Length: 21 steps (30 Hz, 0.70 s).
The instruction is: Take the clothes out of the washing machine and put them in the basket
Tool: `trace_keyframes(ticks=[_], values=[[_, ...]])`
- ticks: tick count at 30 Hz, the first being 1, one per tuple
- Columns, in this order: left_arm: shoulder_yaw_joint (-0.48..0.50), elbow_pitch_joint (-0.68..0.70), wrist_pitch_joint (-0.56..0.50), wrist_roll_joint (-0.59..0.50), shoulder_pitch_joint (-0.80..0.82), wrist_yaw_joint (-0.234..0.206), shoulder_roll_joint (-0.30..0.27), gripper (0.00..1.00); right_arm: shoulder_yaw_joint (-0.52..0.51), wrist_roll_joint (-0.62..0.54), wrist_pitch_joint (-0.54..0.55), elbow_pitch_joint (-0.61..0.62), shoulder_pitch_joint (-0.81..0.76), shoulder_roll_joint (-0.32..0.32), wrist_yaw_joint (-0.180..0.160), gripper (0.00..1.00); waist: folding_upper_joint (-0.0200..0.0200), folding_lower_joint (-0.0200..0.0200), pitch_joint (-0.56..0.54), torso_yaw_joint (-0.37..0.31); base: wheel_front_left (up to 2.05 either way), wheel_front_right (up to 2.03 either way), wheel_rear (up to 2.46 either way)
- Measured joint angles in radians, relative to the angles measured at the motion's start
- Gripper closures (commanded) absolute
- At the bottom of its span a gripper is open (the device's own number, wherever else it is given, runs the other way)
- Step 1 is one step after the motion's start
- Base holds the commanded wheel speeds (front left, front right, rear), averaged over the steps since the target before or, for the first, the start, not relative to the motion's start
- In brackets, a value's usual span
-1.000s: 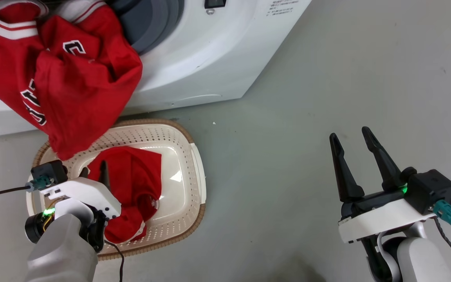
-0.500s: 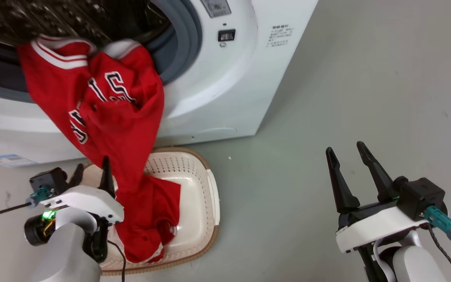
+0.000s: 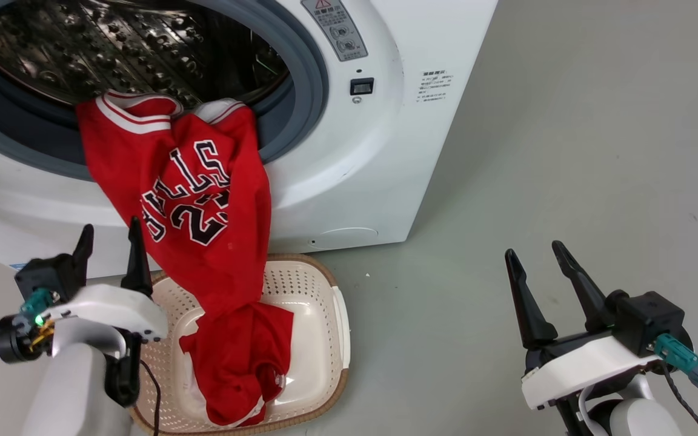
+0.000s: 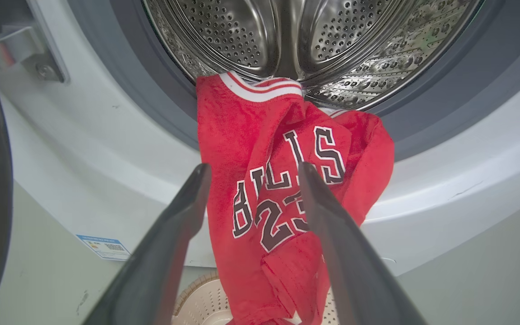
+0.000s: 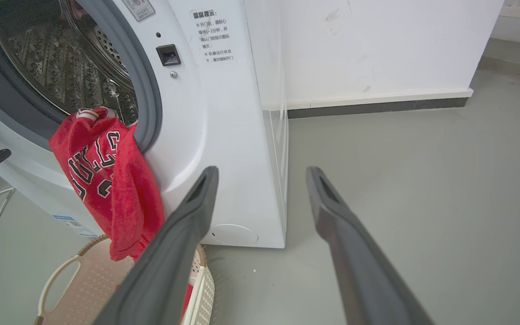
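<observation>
Head camera has tilted up over the last second, so the washing machine (image 3: 355,169) sits lower in its view. That is the camera, not the things moving. Real change: the left gripper (image 3: 111,227) was down inside the basket (image 3: 309,284) against the red cloth (image 3: 240,363) — now it is up and out, left of the basket, fingers pointing at the machine's front. The red cloth lies loose in the basket, so I judge that piece delivered.

Jersey (image 3: 197,200) not done. Its collar end rests on the lip of the drum (image 3: 113,42), its body drapes over the grey gasket (image 3: 303,103), and its lower end hangs down into the basket onto the red cloth. Next grab probably belongs up near the collar, to free it.

Left fingers (image 4: 174,234): spread apart, empty. The left wrist view frames the jersey's lettering between them, but the cloth lies beyond the tips — no contact. Right gripper (image 3: 534,249): jaws parted, holding nothing, well off to the right over the floor (image 3: 567,151).
</observation>
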State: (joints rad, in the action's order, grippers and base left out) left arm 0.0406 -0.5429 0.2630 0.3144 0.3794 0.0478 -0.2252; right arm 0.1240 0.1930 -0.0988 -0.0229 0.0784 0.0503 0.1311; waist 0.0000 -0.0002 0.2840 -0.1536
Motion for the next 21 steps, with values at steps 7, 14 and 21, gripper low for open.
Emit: trace_keyframes(ticks=[7,14,21], values=[[-0.04,-0.113,-0.088,-0.016,0.126,0.049,-0.1,0.0,0.012,0.011,-0.007,0.007,-0.001,0.0,0.0,0.0,0.0,0.0001,0.042,-0.028,0.0,0.0,0.0],[-0.083,-0.187,-0.217,-0.006,0.213,0.072,-0.177,0.0,0.02,0.028,-0.034,-0.007,0.007,0.0,0.0,0.0,0.0,0.0001,0.102,-0.065,0.0,0.0,0.0],[-0.124,-0.238,-0.322,0.009,0.287,0.079,-0.239,0.0,0.035,0.047,-0.064,-0.034,0.036,0.0,0.0,0.0,0.0,0.0002,0.157,-0.096,0.0,0.0,0.0]])
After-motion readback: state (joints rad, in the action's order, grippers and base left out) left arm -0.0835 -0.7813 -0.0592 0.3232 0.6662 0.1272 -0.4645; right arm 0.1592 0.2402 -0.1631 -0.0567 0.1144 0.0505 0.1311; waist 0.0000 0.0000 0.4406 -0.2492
